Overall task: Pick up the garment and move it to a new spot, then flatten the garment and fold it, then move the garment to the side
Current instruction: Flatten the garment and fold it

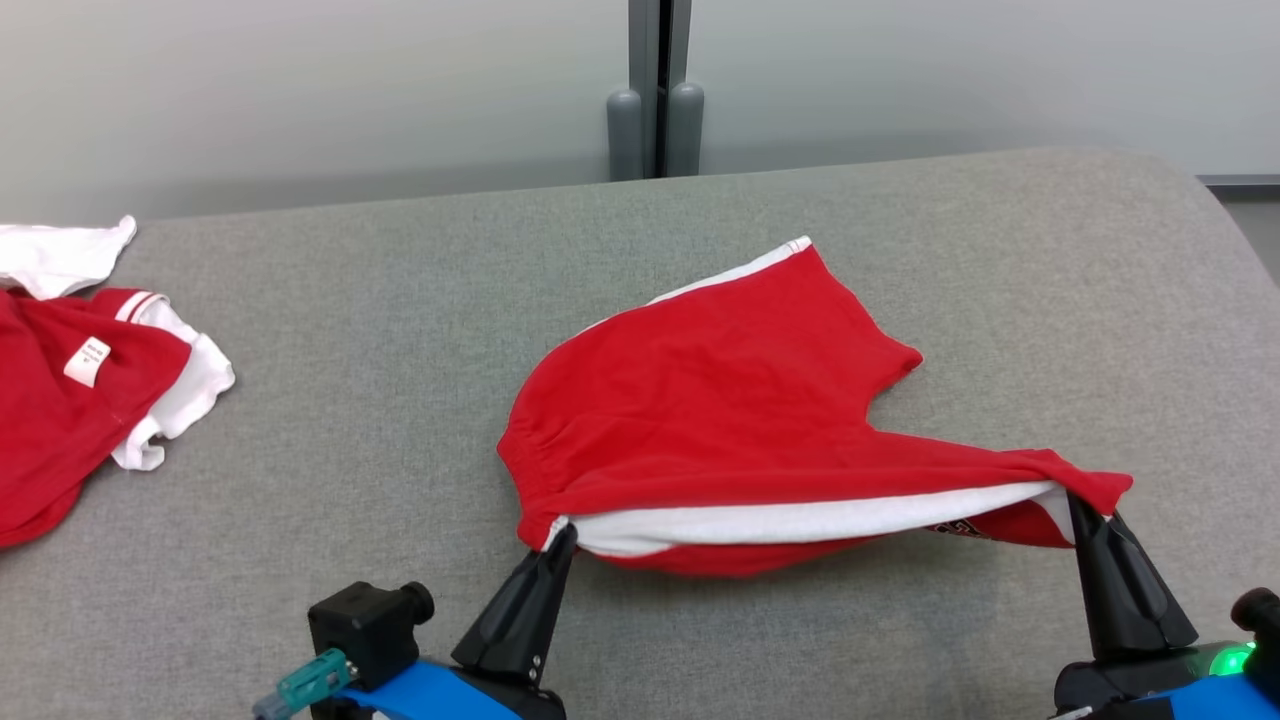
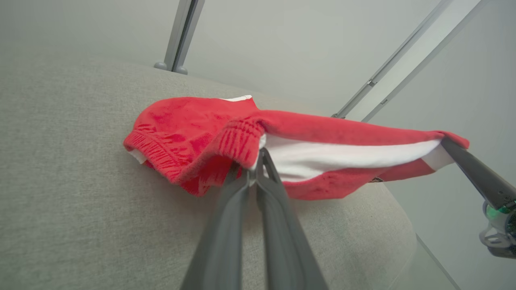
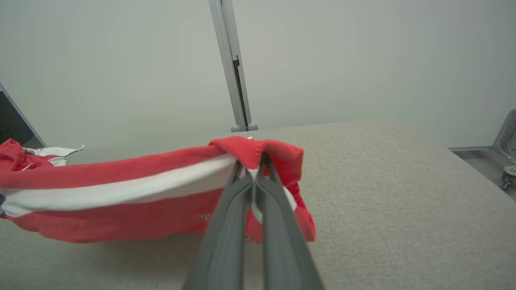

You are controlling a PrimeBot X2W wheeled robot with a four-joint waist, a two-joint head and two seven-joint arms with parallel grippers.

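Grey fabric counter (image 1: 400, 330), pale wall (image 1: 300, 90) behind. Left hand (image 1: 562, 535) and right hand (image 1: 1078, 505) each clamp the red shorts (image 1: 720, 400) by the near edge.

Pale grey wall (image 1: 300, 90), grey metal post (image 1: 658, 80) (two rounded feet), grey fabric-covered tabletop (image 1: 400, 300)

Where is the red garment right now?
In the head view, the red garment lies centre-right on the grey surface, its near edge pinched by the left gripper and right gripper.
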